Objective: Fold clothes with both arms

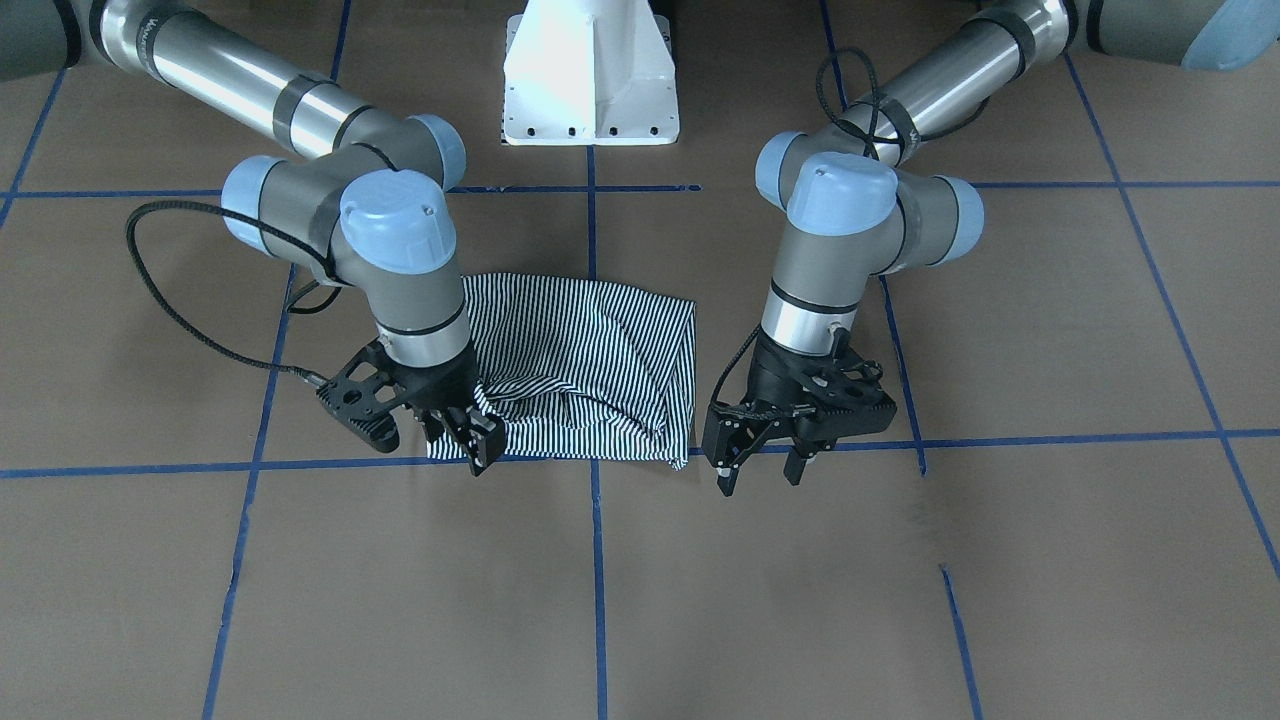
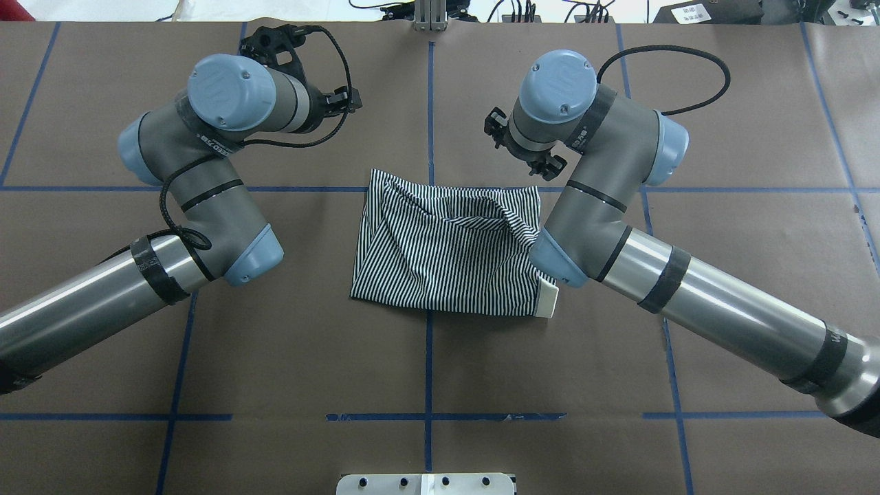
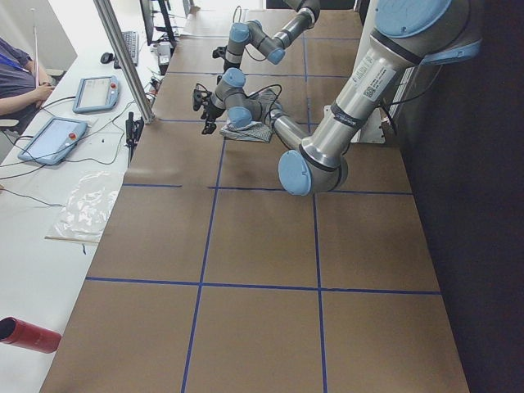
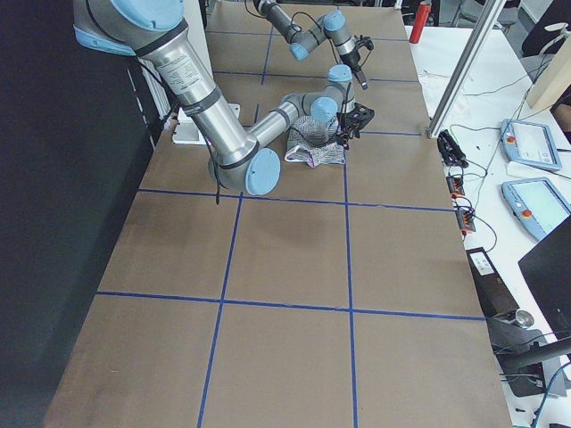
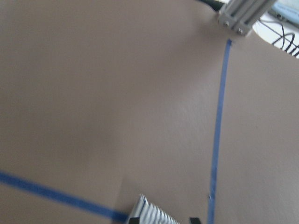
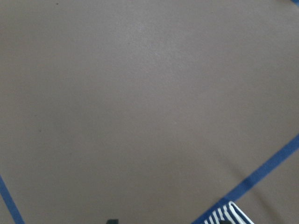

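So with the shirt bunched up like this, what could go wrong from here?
The right gripper is open by the shirt edge; lifting alone could drag the wrinkled bundle out of shape. The left gripper hangs open beside the shirt, holding nothing, so any two-armed fold would need both to grip first.

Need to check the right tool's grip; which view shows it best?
Front-facing: the right tool sits at the shirt corner, open and not pinching it. Overhead hides its tips behind the wrist; side views are too distant; the wrist view shows mostly table.
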`<state>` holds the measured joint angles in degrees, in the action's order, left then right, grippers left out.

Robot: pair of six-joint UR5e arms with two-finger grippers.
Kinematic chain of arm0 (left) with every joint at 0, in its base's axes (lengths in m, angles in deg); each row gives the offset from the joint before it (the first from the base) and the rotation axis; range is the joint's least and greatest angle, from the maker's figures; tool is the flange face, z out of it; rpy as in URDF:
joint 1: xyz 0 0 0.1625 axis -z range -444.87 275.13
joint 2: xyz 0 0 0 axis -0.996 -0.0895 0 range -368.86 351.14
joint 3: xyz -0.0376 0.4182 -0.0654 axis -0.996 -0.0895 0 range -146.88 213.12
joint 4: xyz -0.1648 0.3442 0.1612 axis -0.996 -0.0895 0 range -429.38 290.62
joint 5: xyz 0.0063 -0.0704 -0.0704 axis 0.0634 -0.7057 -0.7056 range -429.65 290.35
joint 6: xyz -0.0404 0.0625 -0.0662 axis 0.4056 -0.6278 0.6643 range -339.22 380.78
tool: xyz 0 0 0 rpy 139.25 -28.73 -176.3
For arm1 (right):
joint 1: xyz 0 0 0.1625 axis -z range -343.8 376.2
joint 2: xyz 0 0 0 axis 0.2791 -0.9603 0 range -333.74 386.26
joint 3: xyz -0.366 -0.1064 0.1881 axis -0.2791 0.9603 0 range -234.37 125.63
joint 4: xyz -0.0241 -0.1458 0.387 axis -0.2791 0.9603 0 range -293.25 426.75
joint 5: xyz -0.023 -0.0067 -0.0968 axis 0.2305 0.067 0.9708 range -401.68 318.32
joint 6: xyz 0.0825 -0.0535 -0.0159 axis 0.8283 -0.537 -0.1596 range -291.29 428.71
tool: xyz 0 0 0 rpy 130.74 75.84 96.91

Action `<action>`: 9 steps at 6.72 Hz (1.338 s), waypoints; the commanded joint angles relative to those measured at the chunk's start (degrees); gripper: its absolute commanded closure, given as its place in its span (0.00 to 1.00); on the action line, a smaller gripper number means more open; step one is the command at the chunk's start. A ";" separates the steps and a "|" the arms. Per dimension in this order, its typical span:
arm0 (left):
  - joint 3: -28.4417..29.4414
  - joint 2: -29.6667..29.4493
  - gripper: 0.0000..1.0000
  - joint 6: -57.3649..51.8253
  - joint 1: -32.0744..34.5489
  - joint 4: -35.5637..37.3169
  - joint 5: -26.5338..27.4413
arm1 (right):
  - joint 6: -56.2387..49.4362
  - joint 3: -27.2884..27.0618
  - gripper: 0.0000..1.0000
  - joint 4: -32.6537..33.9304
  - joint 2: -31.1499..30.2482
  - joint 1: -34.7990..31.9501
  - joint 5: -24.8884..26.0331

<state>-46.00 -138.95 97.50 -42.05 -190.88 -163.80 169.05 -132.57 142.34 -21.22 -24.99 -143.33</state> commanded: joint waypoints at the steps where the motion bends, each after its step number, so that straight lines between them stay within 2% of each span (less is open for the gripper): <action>1: -0.67 0.53 0.00 -1.22 1.21 -0.32 -7.39 | -3.11 1.39 0.00 -1.68 0.37 -4.39 -6.41; 2: -4.86 3.24 0.00 -1.83 1.57 -0.14 -9.53 | -7.74 -0.01 0.00 1.98 -0.24 -6.08 -8.37; 3: -7.25 3.70 0.00 -1.84 1.49 0.64 -9.73 | -12.13 -1.76 0.00 8.02 0.19 -5.92 -8.22; 4: -7.18 3.96 0.00 -1.93 1.48 0.65 -10.51 | -12.18 -5.43 0.00 14.61 0.63 -4.61 -8.22; 5: -6.84 4.05 0.00 -2.80 1.83 0.65 -10.78 | -12.61 -8.08 0.00 20.41 1.51 -0.25 -7.00; 6: -6.66 4.84 0.00 -4.37 2.01 0.65 -10.87 | -12.88 -8.11 0.00 22.65 2.99 5.02 -1.59; 8: -5.78 5.20 0.00 -4.65 2.36 0.13 -10.87 | -16.73 -5.40 0.00 23.89 3.09 11.11 3.88; 9: -5.69 5.11 0.00 -4.65 2.36 0.12 -10.96 | -21.18 -4.77 0.00 25.55 3.18 11.39 4.09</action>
<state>-51.98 -133.85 92.92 -39.77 -190.62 -174.68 151.97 -138.41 166.28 -18.23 -15.04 -140.79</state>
